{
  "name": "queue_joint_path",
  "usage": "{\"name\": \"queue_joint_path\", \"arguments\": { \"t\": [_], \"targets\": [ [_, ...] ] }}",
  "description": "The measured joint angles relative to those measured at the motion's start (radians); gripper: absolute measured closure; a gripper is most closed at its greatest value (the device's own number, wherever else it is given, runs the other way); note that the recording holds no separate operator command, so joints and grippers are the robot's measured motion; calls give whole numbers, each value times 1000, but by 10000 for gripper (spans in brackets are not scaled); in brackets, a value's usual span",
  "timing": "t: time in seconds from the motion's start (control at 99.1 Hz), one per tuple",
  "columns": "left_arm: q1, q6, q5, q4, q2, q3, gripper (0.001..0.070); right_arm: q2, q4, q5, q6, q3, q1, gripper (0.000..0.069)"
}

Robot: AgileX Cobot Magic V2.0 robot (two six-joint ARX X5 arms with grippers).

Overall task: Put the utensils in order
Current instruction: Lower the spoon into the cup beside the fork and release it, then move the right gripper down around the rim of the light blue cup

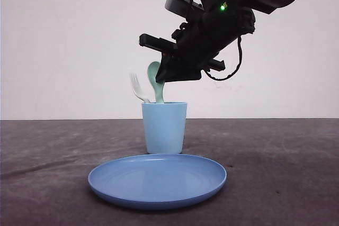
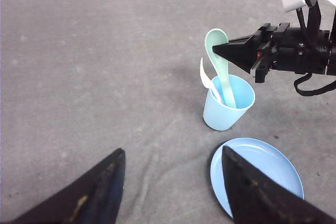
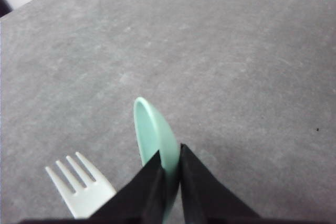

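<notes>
A pale mint-green spoon (image 1: 154,80) stands in the light blue cup (image 1: 164,127), bowl end up. My right gripper (image 1: 161,72) is shut on the spoon's bowl (image 3: 152,132), its two black fingers pressed against either side. A white fork (image 1: 139,89) leans in the same cup to the spoon's left, tines up (image 3: 79,182). In the left wrist view the spoon (image 2: 220,59) and fork (image 2: 206,80) rise from the cup (image 2: 228,103), with the right gripper (image 2: 223,52) at the spoon's bowl. My left gripper (image 2: 173,174) hangs open above the table, holding nothing.
A round blue plate (image 1: 157,179) lies on the grey table in front of the cup; its rim (image 2: 218,161) shows beside my left gripper's finger. The right arm's black body and cable (image 1: 233,19) hang above and right of the cup.
</notes>
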Motion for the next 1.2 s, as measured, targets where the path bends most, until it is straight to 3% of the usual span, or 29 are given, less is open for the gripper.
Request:
{"name": "queue_joint_path", "arguments": {
  "t": [0.081,0.222,0.313,0.484,0.676,1.03,1.201],
  "targets": [
    [0,0,0,-6,0,0,359,0,-11,0,0,0,0,643],
    [0,0,0,-8,0,0,359,0,-29,0,0,0,0,515],
    [0,0,0,-8,0,0,359,0,-34,-1,-1,0,0,481],
    [0,0,0,-8,0,0,359,-18,-85,-1,-16,0,-3,453],
    [0,0,0,-8,0,0,359,-144,-222,0,-84,0,-14,446],
    [0,0,0,-8,0,0,359,-410,-693,-1,-190,0,-87,446],
    [0,0,-4,-8,0,0,359,-531,-817,0,-207,0,-119,446]
  ]
}}
